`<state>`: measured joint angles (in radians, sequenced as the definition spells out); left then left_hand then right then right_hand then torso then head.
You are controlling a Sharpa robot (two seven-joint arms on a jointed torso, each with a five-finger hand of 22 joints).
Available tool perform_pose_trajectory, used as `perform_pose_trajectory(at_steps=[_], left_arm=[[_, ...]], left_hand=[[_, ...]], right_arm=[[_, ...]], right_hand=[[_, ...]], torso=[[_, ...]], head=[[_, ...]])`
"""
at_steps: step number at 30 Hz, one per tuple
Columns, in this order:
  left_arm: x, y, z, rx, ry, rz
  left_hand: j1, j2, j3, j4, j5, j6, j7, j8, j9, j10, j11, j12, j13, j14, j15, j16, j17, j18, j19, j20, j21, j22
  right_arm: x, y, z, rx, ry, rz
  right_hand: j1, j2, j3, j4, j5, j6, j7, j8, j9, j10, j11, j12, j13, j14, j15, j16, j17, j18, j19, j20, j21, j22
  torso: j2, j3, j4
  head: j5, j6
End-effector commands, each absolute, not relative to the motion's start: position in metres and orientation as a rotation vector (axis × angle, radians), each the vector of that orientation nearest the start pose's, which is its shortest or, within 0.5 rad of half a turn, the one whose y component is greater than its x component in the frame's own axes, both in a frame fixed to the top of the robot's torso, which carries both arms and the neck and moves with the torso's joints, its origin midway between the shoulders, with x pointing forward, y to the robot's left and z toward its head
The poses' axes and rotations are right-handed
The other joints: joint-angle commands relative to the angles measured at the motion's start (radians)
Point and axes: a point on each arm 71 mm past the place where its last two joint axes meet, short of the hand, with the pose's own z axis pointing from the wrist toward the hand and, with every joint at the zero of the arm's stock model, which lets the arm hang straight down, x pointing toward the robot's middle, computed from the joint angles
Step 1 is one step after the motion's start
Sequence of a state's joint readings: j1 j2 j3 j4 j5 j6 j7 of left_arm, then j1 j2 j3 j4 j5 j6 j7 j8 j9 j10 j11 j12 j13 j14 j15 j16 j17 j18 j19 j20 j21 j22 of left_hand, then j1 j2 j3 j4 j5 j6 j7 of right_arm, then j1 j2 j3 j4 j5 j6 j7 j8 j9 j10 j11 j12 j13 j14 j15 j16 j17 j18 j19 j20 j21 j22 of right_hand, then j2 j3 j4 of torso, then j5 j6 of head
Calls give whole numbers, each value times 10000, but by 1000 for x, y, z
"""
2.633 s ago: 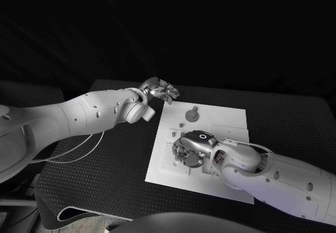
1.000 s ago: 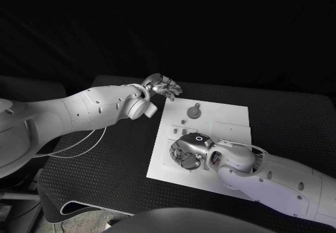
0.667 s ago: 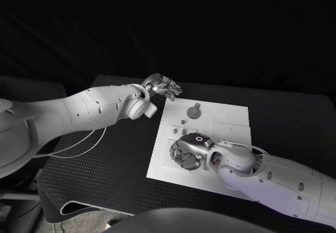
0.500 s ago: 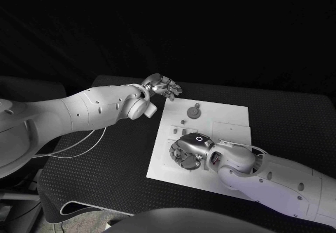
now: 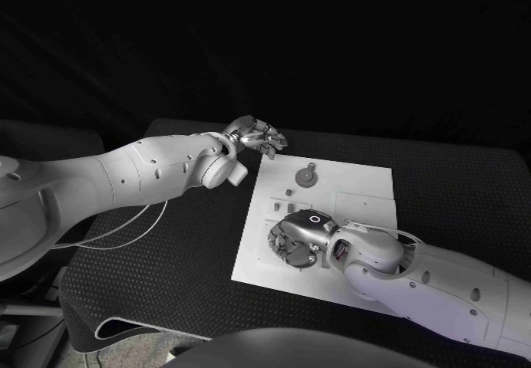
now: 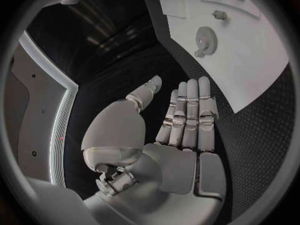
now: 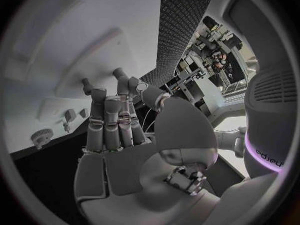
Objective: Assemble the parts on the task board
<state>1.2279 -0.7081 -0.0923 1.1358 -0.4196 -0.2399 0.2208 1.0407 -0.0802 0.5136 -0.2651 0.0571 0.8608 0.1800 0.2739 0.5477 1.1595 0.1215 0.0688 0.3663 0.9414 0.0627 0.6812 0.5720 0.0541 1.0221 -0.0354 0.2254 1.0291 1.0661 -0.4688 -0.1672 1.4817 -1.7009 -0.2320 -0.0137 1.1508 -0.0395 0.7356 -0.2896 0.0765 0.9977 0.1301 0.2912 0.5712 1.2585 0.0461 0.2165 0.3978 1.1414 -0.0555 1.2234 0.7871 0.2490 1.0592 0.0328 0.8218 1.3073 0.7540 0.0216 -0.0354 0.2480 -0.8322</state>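
Observation:
The white task board [image 5: 360, 182] lies in the middle of the black table. A grey gear-like part [image 5: 305, 178] sits near its far edge, with small parts [image 5: 288, 194] just nearer. My right hand [image 5: 297, 238] hovers low over the board's left middle, fingers pointing down and apart, a small grey peg held between thumb and fingertips. In the right wrist view that hand [image 7: 119, 130] reaches toward the board [image 7: 56, 45], with the gear [image 7: 42, 135] off to one side. My left hand [image 5: 257, 138] floats off the board's far-left corner; the left wrist view shows this hand [image 6: 181, 130] flat and empty beside the gear [image 6: 204, 36].
The black table [image 5: 166, 268] stretches wide on the left of the board. A thin cable [image 5: 122, 230] hangs under my left arm. The board's right half [image 5: 365, 207] carries a raised pale panel.
The head camera shifted a little since the earliest frame. My right hand edged slightly nearer along the board; over the last second both hands stay still.

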Motion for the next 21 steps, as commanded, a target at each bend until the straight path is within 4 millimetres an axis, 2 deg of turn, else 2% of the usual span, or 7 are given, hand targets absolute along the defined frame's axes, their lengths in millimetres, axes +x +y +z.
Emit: perform_pose_trajectory(at_steps=[1,21], left_arm=[[550,252,-208,-7756,16329,-11286],[549,252,-208,-7765,16367,-11290]], left_hand=[[-79,-9,-35,48,50,-53,-4,67,-13,-50,-15,4,-9,50,31,-68,19,169,37,17,-37,-6],[-83,-15,-40,51,49,-58,-3,71,-18,-53,-15,4,-13,49,34,-87,39,168,35,20,-46,-4]], right_arm=[[395,-15,-277,-7053,17435,9645],[403,-21,-287,-7471,18068,8688]], right_hand=[[7,64,57,-16,38,221,-151,198,296,50,-4,-42,8,-4,-77,19,11,128,38,-51,34,191],[-6,73,57,-13,37,197,-142,188,310,33,3,-59,16,-14,-70,14,16,128,20,-46,29,191]], torso=[[2,0,-5],[0,3,-4]], head=[[2,-11],[-6,-25]])
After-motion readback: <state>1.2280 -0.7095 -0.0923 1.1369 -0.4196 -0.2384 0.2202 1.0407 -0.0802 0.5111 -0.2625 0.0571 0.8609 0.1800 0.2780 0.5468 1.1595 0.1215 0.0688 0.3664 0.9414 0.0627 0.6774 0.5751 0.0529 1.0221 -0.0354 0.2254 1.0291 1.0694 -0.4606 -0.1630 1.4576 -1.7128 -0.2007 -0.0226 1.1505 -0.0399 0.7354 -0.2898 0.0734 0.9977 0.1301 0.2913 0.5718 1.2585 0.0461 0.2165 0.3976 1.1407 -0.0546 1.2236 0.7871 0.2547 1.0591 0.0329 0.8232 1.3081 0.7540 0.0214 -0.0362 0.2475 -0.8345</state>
